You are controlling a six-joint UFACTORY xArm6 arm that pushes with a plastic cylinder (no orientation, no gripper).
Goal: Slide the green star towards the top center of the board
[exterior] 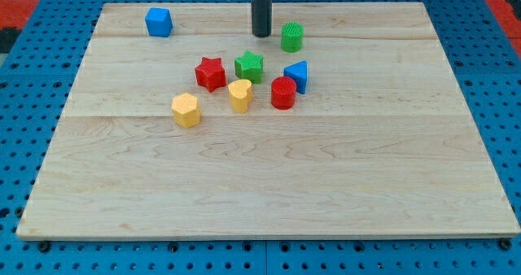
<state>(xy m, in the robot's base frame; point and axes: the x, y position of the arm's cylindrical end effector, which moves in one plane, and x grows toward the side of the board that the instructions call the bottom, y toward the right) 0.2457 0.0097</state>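
In the one camera view my tip point(260, 35) stands near the top centre of the board point(269, 194), a bare rod end that holds nothing and touches no block. The green star point(250, 66) lies below my tip, a little toward the view's left, apart from it with bare wood between them. A green cylinder point(292, 37) sits just to the right of my tip, at about the same height in the view, near it but not touching. Left of the star, and lower left of my tip, is the red star point(210, 73), close beside the green one. Below the green star, further down from my tip, lies a yellow heart point(240, 95). Lower right of my tip sit a red cylinder point(283, 93) and a blue triangle point(297, 76), the two touching or nearly so; I cannot tell which. A yellow block point(186, 110), its shape many-sided, lies well down and to the left of my tip, apart from the cluster. A blue cube point(159, 21) rests far to the left of my tip, near the board's top left corner.
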